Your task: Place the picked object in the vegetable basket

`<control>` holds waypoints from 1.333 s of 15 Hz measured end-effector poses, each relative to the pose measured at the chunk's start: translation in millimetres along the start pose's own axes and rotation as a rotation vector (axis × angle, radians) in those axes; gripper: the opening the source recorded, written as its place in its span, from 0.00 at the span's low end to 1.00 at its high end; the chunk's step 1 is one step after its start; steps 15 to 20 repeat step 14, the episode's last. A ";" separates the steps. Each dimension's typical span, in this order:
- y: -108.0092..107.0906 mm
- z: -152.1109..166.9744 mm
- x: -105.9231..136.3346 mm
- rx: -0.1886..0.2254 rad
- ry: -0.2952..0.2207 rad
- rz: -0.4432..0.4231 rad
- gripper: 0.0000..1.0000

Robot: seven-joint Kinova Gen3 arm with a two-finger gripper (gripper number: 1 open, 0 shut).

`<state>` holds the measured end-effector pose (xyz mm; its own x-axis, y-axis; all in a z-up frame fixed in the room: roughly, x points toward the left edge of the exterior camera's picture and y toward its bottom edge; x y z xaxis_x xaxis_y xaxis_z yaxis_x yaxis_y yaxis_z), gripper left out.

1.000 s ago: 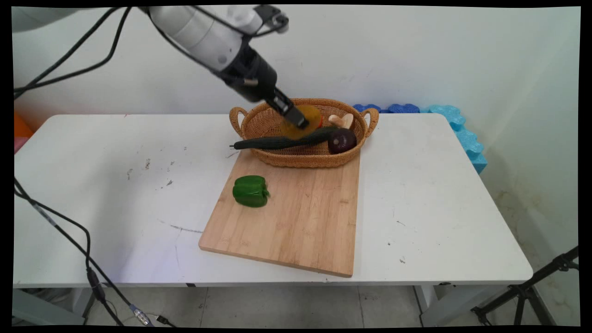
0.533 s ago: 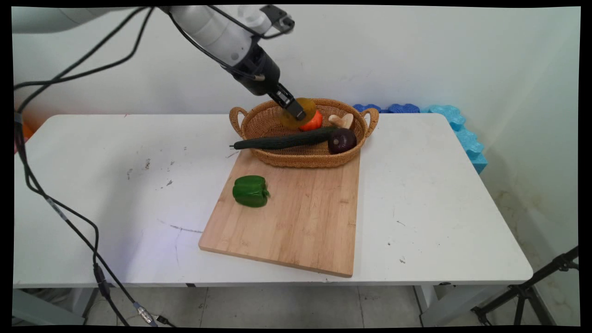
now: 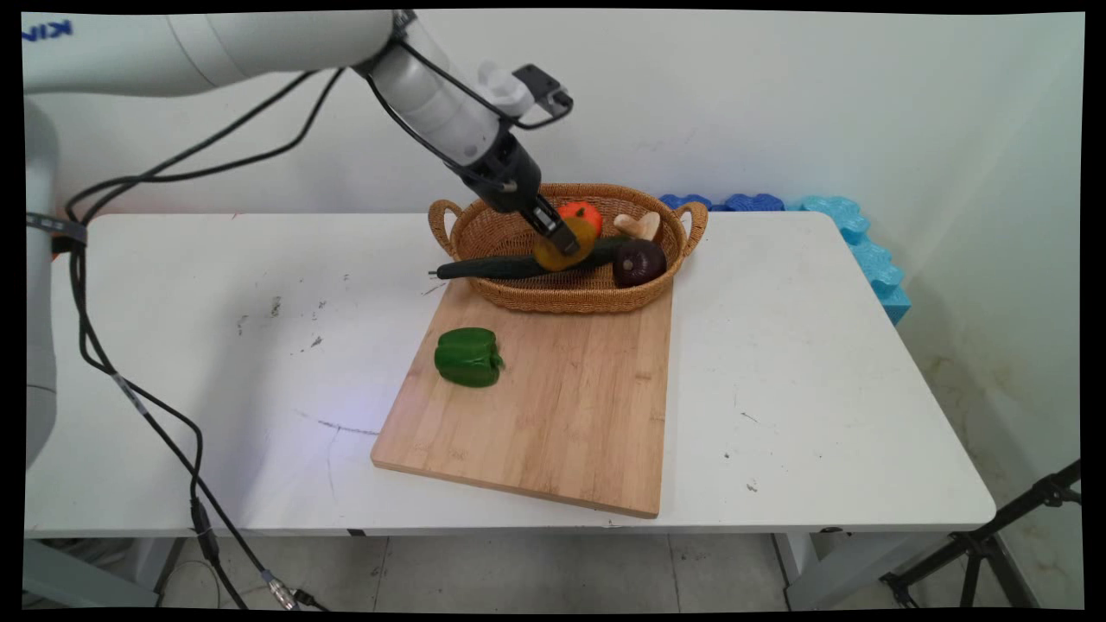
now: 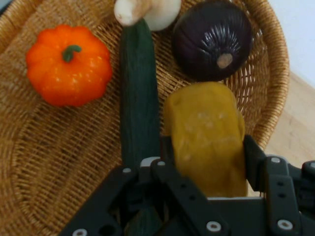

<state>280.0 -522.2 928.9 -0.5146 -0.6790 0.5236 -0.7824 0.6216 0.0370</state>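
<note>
My gripper (image 3: pixel 563 242) (image 4: pixel 206 152) is shut on a yellow-brown potato (image 3: pixel 556 251) (image 4: pixel 206 135) and holds it just above the wicker basket (image 3: pixel 484 229) (image 4: pixel 44 162). Under the potato a long dark cucumber (image 3: pixel 492 268) (image 4: pixel 139 98) lies across the basket, its tip past the left rim. An orange pumpkin (image 3: pixel 581 212) (image 4: pixel 69 64), a dark purple onion (image 3: pixel 639 262) (image 4: pixel 212 39) and a pale mushroom (image 3: pixel 639 226) (image 4: pixel 147 11) rest in the basket too.
A wooden cutting board (image 3: pixel 553 406) lies in front of the basket with a green bell pepper (image 3: pixel 468 356) near its left edge. Blue foam pieces (image 3: pixel 855 242) sit at the table's far right corner. Black cables hang at the left.
The gripper, still holding the potato, has come down and slightly toward the near side of the basket, uncovering the pumpkin behind it.
</note>
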 end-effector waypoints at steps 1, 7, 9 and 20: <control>-0.3 6.5 0.0 -0.003 -0.004 0.003 0.00; -0.6 29.8 -0.7 -0.011 -0.018 0.014 0.00; 0.3 36.5 -0.4 -0.013 -0.020 0.018 0.00; 4.4 40.4 -0.8 -0.016 -0.015 0.047 1.00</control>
